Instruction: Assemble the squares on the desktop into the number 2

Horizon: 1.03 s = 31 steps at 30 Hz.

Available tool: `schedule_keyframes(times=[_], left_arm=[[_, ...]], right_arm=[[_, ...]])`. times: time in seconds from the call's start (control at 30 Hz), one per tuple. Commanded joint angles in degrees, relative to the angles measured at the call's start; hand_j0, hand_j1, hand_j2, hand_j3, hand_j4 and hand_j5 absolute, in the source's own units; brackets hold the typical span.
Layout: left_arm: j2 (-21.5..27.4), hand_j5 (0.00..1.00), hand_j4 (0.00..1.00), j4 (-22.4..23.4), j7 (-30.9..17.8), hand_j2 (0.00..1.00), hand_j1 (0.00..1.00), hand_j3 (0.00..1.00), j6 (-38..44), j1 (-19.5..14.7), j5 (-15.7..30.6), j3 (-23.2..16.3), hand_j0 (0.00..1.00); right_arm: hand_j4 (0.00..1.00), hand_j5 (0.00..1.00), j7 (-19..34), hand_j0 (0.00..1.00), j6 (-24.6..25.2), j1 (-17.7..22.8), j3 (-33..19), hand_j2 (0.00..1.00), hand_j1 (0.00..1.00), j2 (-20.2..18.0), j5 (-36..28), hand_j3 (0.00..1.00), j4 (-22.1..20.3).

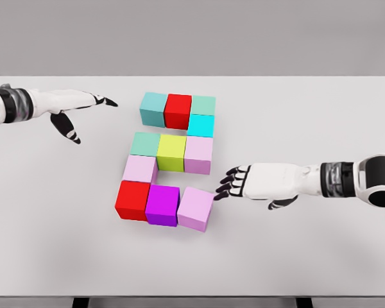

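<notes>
Nearest you, the bottom row of the figure runs across the white table [64, 256]: a red cube [133, 200], a magenta cube [162, 205] touching it, and a pale lilac cube [196, 208] at the right end, turned slightly out of line with its neighbours. Your right hand [253, 181] sits just beside that lilac cube, fingers loosely extended toward it with the dark fingertips at or nearly at its right face; it grips nothing. Above the red cube a light pink cube [140, 169] forms the left link, and behind it the middle row reads mint green cube [145, 143], yellow-green cube [171, 152], lavender cube [198, 154]. A cyan cube [201, 125] makes the right link, and farthest away the top row is a teal cube [153, 108], a second red cube [178, 110] and a pale green cube [203, 104]. Your left hand [77, 106] hovers well apart at the far left, fingers spread and empty. The 2 looks essentially built; I judge only squaring the skewed lilac cube remains.
</notes>
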Motion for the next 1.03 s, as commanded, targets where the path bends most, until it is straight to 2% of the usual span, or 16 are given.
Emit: schedule_keyframes(times=[0.0,0.5,0.6,0.7,0.73,0.77,1.0], left_arm=[[0.2,1.00,1.00,0.1,0.0,1.00,1.00,1.00,-1.3,0.0,0.3,0.1,1.00],[0.0,1.00,1.00,1.1,0.0,1.00,1.00,1.00,-1.0,0.1,0.2,0.1,1.00],[0.0,1.00,1.00,1.2,0.0,1.00,1.00,1.00,-1.1,0.1,0.2,0.0,1.00],[-0.2,1.00,1.00,1.2,0.0,1.00,1.00,1.00,-1.3,0.7,0.2,0.0,1.00],[-0.1,1.00,1.00,1.2,0.0,1.00,1.00,1.00,-1.3,0.7,0.2,0.0,1.00],[-0.2,1.00,1.00,1.2,0.0,1.00,1.00,1.00,-1.3,0.7,0.2,0.0,1.00],[-0.1,1.00,1.00,1.2,0.0,1.00,1.00,1.00,-1.3,0.8,0.1,0.0,1.00]], right_arm=[[1.00,1.00,0.0,1.00,0.1,0.0,0.0,1.00,1.00,0.2,-0.3,1.00,-0.4],[1.00,1.00,0.0,1.00,0.1,-1.5,-0.5,1.00,1.00,1.4,-0.6,1.00,0.2],[1.00,1.00,0.0,1.00,0.1,-1.8,-2.4,1.00,1.00,1.4,-0.7,1.00,2.5],[1.00,1.00,0.0,1.00,0.1,-1.8,-10.7,1.00,1.00,1.4,-2.1,1.00,8.3],[1.00,1.00,0.0,1.00,0.1,-1.8,-12.9,1.00,1.00,1.2,-10.9,1.00,13.6],[1.00,1.00,0.0,1.00,0.1,-2.4,-12.9,1.00,1.00,0.9,-13.2,1.00,15.2],[1.00,1.00,0.0,1.00,0.1,-2.5,-12.6,1.00,1.00,0.8,-13.1,1.00,15.0]])
